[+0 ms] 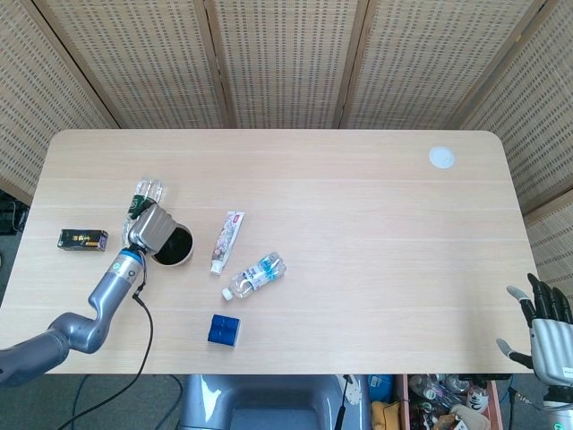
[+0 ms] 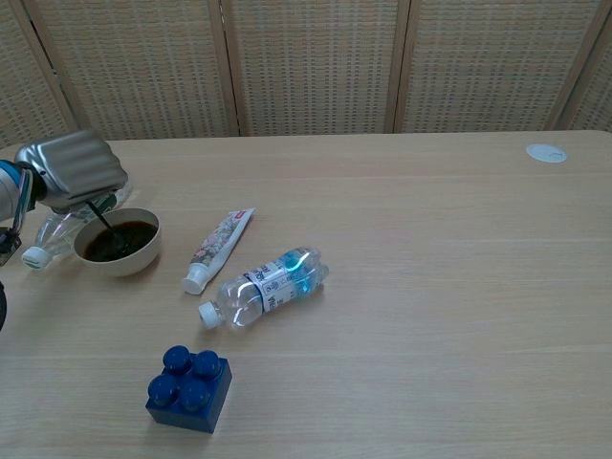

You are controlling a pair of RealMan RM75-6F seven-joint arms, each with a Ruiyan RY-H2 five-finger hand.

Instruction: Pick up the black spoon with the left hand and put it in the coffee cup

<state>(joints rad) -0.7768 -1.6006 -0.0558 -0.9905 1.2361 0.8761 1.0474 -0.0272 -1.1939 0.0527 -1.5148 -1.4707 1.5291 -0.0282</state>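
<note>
The coffee cup is a white bowl-like cup of dark coffee at the table's left, also the cup in the head view. My left hand hovers just above its left rim and holds the thin black spoon, which slants down with its tip in the coffee. From above, my left hand covers the cup's left part and hides the spoon. My right hand hangs off the table's front right corner, fingers spread, holding nothing.
A clear bottle lies behind the cup on its left. A toothpaste tube, a water bottle and a blue brick lie right of and in front of the cup. A black box sits far left, a white disc far right.
</note>
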